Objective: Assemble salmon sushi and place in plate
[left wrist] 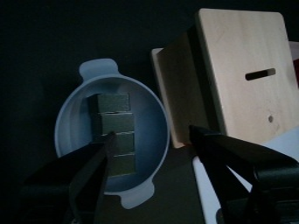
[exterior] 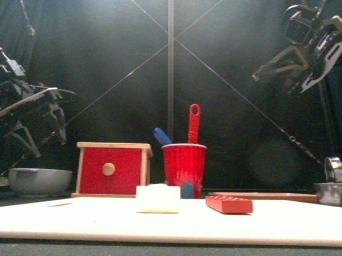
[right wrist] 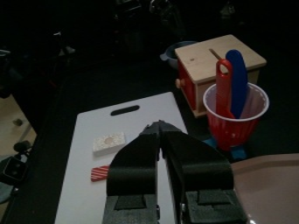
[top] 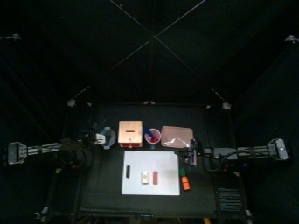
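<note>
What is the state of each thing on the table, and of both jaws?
Rice block: flat on the white board, not assembled.
Salmon strip: flat on the board, apart from the rice.
Plate: nothing seen in the visible part.
Red cup: upright, holds utensils.
Left gripper: jaws open, empty.
Right gripper: jaws shut, empty.

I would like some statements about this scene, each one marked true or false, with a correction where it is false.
1. The white rice block and the salmon strip lie apart on the white board. True.
2. The plate already holds the sushi. False: it holds none.
3. The right gripper is wide open. False: its jaws are nearly shut and hold nothing.
4. The red cup holds a blue utensil and a red one. True.
5. The left gripper is open over a pale handled dish. True.
</note>
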`<state>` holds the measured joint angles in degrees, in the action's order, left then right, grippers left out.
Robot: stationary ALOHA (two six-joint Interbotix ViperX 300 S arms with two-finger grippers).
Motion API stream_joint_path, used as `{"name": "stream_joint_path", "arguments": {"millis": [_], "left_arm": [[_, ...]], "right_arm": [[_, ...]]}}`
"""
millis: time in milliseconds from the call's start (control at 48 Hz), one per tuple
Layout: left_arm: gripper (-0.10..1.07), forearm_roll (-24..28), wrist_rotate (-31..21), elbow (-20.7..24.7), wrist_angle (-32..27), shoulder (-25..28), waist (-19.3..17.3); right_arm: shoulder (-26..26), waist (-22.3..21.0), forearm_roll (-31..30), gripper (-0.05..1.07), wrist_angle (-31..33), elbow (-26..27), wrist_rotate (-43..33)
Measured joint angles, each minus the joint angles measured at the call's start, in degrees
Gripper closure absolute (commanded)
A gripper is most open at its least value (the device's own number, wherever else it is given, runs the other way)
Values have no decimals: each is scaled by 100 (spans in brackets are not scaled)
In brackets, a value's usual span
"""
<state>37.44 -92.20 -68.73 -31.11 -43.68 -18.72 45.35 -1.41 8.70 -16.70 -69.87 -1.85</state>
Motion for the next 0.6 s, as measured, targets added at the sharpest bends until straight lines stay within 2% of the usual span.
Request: {"name": "stream_joint_path", "arguments": {"millis": [312,604], "left_arm": [[-1,123,62,0,325,0,18],[-1,272,62,0,1397,-26,853]], "right_arm": [[-9,44,35,98,0,9,0],[-79,246,193,98,9,0,0]]}}
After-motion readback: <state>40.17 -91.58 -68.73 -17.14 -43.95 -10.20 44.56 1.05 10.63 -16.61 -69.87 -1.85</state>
